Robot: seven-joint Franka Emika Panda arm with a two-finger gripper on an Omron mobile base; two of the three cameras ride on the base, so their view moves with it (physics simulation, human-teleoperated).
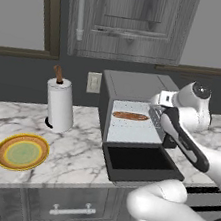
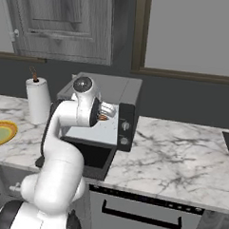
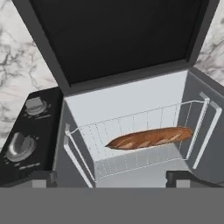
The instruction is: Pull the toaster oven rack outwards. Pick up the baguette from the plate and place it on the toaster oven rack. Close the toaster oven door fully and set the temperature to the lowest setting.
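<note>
The toaster oven (image 1: 131, 85) stands on the counter with the toaster oven door (image 1: 140, 160) folded down flat. The baguette (image 1: 130, 116) lies lengthwise on the toaster oven rack (image 3: 131, 164) inside the light cavity; in the hand view the baguette (image 3: 151, 137) rests across the wire grid, with the door (image 3: 118, 35) beyond it. My gripper (image 3: 111, 179) hovers open at the cavity mouth above the door, holding nothing, and it also shows at the oven's front (image 2: 106, 113). Two knobs (image 3: 19, 146) sit on the side panel. The yellow plate (image 1: 22, 151) lies bare at the counter's left.
A white paper towel roll (image 1: 60, 105) stands left of the oven, behind the plate. Grey cabinets (image 1: 127, 19) hang above the oven. Open marble counter (image 2: 180, 158) stretches to the oven's right. A drawer with a bar handle (image 1: 72, 210) sits under the counter's front edge.
</note>
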